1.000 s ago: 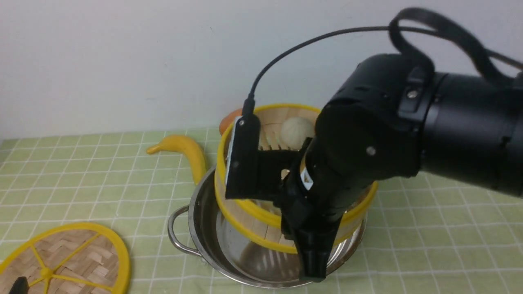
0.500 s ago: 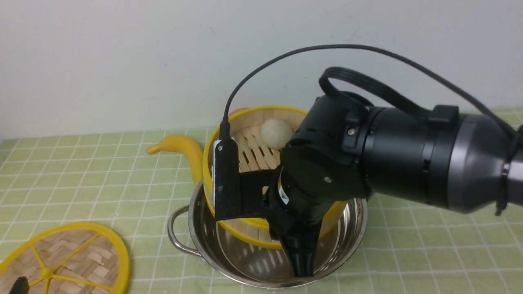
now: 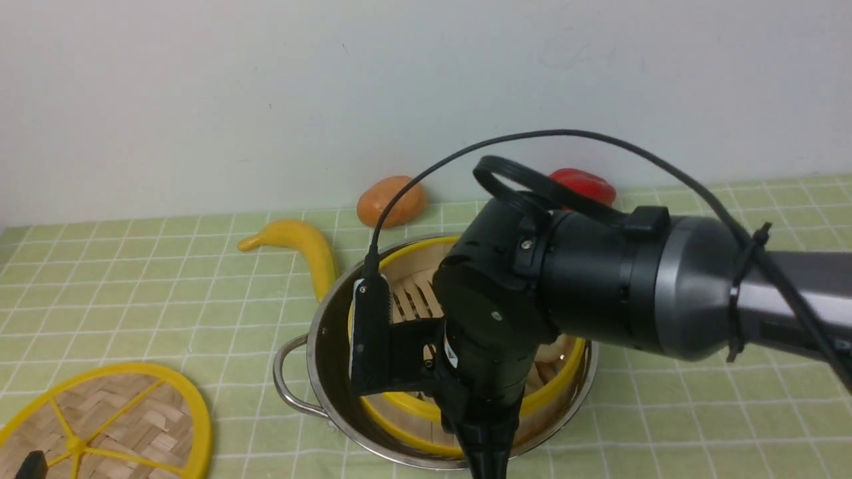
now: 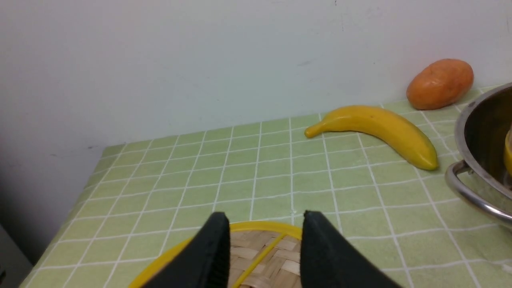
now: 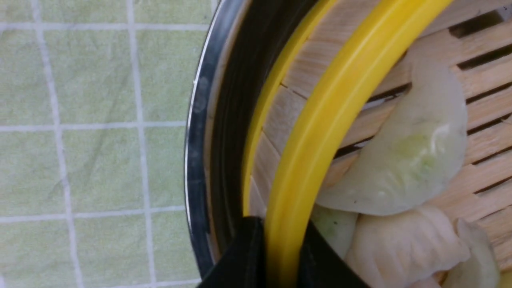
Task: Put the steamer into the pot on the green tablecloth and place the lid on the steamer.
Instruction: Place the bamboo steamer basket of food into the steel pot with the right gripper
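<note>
The steamer (image 3: pixel 411 298) sits low inside the pot (image 3: pixel 318 359) on the green tablecloth (image 3: pixel 133 279). My right gripper (image 3: pixel 484 458) reaches down at the pot's near side. In the right wrist view it (image 5: pixel 280 244) is shut on the steamer's yellow rim (image 5: pixel 320 120), with one finger inside the wall and one between the wall and the pot's rim (image 5: pixel 195 140). Pale dumplings (image 5: pixel 408 160) lie on the slats. The lid (image 3: pixel 120 419) lies flat at the near left. My left gripper (image 4: pixel 262 236) hovers open over the lid (image 4: pixel 264 256).
A yellow banana (image 3: pixel 299 246) lies left of the pot, an orange fruit (image 3: pixel 391 199) and a red one (image 3: pixel 586 185) behind it by the wall. The pot's loop handle (image 3: pixel 286 379) sticks out toward the lid. The cloth's left edge (image 4: pixel 80 192) drops off.
My right arm has lowered the tilted steamer down into the pot, and it now sits nearly level and deep. The orange and red fruits behind came into sight. The left gripper has not moved.
</note>
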